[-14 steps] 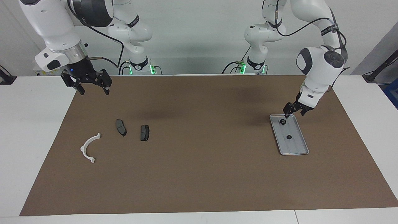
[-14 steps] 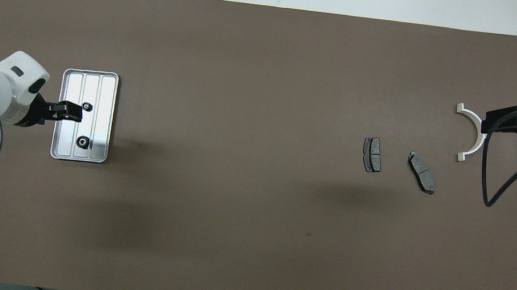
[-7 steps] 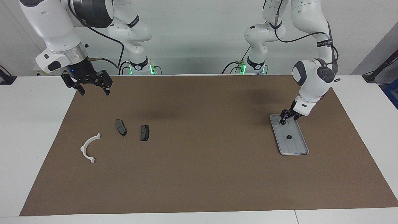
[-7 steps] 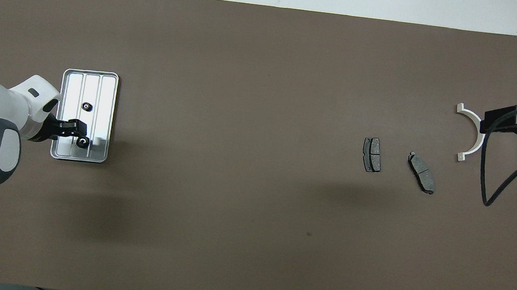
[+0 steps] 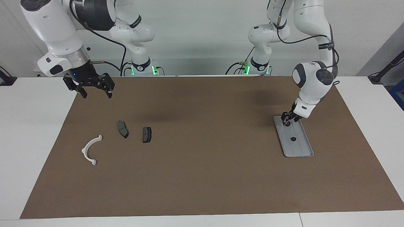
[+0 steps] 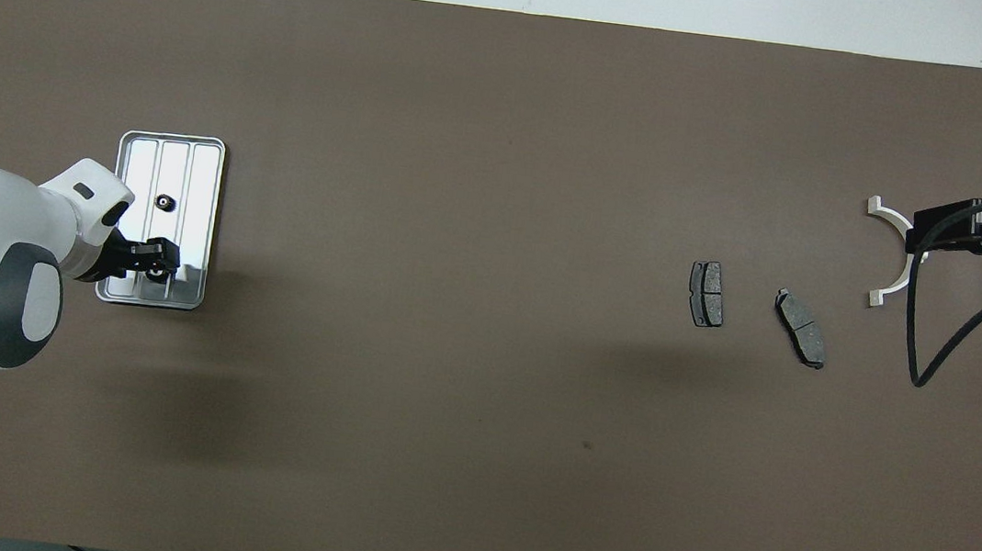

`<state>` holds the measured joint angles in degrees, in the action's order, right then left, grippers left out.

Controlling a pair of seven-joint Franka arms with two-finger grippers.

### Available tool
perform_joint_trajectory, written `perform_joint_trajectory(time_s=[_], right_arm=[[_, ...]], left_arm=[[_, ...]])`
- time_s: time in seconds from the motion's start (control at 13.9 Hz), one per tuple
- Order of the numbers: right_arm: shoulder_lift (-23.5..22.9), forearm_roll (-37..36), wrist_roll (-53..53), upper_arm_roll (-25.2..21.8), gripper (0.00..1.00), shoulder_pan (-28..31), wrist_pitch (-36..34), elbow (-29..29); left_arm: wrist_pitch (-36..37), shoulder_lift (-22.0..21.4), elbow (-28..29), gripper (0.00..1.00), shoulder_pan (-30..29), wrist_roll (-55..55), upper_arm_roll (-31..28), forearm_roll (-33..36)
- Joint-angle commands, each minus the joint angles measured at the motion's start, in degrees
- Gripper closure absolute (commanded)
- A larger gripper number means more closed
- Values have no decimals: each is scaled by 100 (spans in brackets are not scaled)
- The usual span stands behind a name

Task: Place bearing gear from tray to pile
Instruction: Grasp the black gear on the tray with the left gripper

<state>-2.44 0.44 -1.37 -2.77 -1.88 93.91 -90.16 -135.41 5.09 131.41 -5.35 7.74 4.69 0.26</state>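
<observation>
Your left gripper (image 5: 287,120) has dropped in the last second from just above the tray's (image 5: 301,148) robot-side end onto the bearing gear (image 6: 155,273) lying there. A second ago that gear was plainly visible below the raised fingers; now the fingers stand around it and hide most of it in the facing view. You can't tell from either view whether they have closed on it or merely bracket it. The tray sits near the left arm's end of the table, roughly midway between the robots' edge and the edge away from them. A second bearing gear (image 5: 293,138) lies untouched mid-tray.

So the pick is at the point of contact, but nothing has left the tray yet. The pile, a white bracket (image 5: 89,150) and two brake pads (image 5: 122,129) (image 5: 146,134), lies toward the right arm's end, well apart from the tray, so the whole carry is still ahead.

Your right gripper (image 5: 94,89) waits, fingers spread, high over the mat's right-arm end, barely shifted.
</observation>
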Motion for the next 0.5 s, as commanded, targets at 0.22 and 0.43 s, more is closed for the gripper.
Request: perform_joint_trajectory(time_s=[0.22,0.43], right_arm=[[-2,-44,129,39,0,38,-65,-63],[-10,-44,120,39,0,38,-65,-63]], left_arm=[[-240,61,113,36,122,166,-39,-44],[-284,105,113,39,122,166,-39,-44]])
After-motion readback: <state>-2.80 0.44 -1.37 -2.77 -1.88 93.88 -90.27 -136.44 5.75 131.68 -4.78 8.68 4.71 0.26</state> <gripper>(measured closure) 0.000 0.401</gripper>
